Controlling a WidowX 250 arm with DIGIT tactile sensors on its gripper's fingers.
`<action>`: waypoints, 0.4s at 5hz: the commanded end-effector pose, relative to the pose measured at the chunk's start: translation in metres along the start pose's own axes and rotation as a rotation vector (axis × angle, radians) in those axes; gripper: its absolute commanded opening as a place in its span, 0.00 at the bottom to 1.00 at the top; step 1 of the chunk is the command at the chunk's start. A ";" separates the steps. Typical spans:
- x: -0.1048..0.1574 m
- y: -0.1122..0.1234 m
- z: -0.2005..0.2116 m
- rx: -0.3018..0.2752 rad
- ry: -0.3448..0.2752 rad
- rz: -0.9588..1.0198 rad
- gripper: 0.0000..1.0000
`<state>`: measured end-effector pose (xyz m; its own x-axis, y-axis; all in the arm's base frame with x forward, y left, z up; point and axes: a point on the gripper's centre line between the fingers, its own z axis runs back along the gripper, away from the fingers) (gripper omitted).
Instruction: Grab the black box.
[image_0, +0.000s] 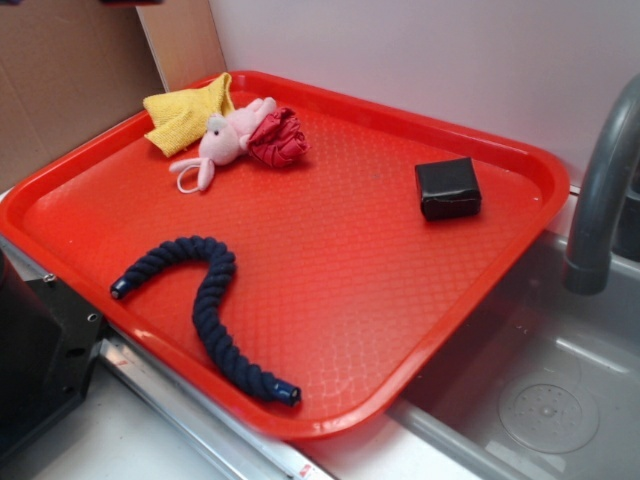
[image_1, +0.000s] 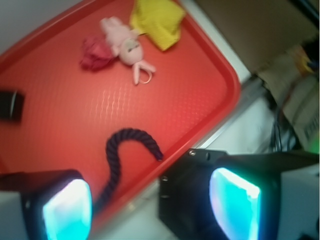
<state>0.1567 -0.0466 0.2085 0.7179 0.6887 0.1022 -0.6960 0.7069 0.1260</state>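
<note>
The black box (image_0: 447, 189) is a small glossy block resting on the red tray (image_0: 400, 330) near its far right rim. In the wrist view the black box (image_1: 11, 105) shows at the left edge, partly cut off. My gripper (image_1: 150, 210) hovers high over the tray's near edge, far from the box. It is open: its two glowing cyan pads (image_1: 67, 212) stand wide apart with nothing between them. The exterior view shows only the gripper's fingertips, at the top left edge.
A pink plush toy (image_0: 225, 140), a yellow cloth (image_0: 185, 115) and a red crumpled fabric (image_0: 278, 138) lie at the tray's far left. A navy rope (image_0: 215, 300) curls along the near side. A black housing (image_0: 40, 350) sits left; a sink (image_0: 540, 400) and faucet (image_0: 600, 200) are right.
</note>
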 end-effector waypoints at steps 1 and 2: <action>0.018 -0.048 -0.007 -0.102 -0.072 0.199 1.00; 0.028 -0.069 -0.022 -0.194 -0.081 0.180 1.00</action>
<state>0.2203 -0.0765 0.1728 0.5799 0.7945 0.1801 -0.7991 0.5978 -0.0641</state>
